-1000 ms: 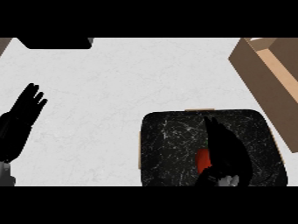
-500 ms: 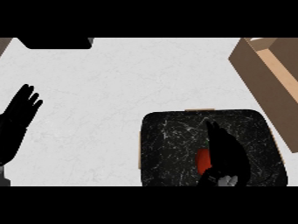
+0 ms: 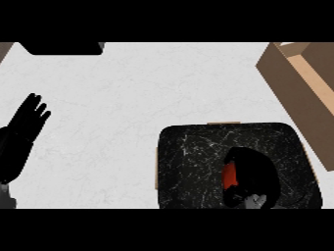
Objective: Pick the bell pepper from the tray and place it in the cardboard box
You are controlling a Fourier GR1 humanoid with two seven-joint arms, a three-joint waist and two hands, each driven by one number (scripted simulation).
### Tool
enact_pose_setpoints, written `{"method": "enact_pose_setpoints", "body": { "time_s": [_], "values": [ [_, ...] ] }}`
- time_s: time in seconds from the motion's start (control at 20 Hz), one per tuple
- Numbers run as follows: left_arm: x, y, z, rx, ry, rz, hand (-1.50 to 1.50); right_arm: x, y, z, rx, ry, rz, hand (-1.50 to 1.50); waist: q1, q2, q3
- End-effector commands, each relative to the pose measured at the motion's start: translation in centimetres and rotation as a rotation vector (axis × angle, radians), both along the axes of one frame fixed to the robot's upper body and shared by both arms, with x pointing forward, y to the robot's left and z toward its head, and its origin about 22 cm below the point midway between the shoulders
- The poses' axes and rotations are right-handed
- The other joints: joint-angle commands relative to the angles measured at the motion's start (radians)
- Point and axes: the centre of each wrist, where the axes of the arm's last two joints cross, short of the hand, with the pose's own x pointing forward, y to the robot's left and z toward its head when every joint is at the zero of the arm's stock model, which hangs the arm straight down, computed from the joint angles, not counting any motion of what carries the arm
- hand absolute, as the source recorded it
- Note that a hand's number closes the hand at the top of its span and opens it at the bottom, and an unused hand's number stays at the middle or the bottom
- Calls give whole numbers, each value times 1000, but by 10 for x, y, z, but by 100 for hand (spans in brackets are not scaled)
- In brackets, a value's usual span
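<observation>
The right hand [image 3: 254,172] comes in from the lower edge over the tray, its fingers curled round the bell pepper [image 3: 229,175], of which only a red strip shows at the hand's left side. The pale marbled counter [image 3: 126,88] fills most of the view. The cardboard box [image 3: 292,93] lies slanting along the right edge, its open inside showing, its lower end just beside the tray's upper right corner. The tray [image 3: 191,157], dark with pale veins, sits at the lower middle and right; the pepper is near its middle, though whether it rests on the tray's floor or is lifted off it I cannot tell. The left hand [image 3: 17,139] rests at the left edge, fingers straight and pointing up, holding nothing. A flat black object [image 3: 61,47] sits at the counter's far edge, upper left
</observation>
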Motion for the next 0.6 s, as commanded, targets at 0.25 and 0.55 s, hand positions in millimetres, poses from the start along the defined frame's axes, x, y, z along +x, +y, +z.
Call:
{"method": "enact_pose_setpoints", "body": {
  "time_s": [0.25,0.55],
  "values": [
    [14,8,12,-11,2,-14,0,8,8,-3,-39,-17,12,150,-1,1,0],
    [-1,6,15,16,-5,-26,0,87,-10,8,19,-73,27,150,20,6,1]
  ]
}}
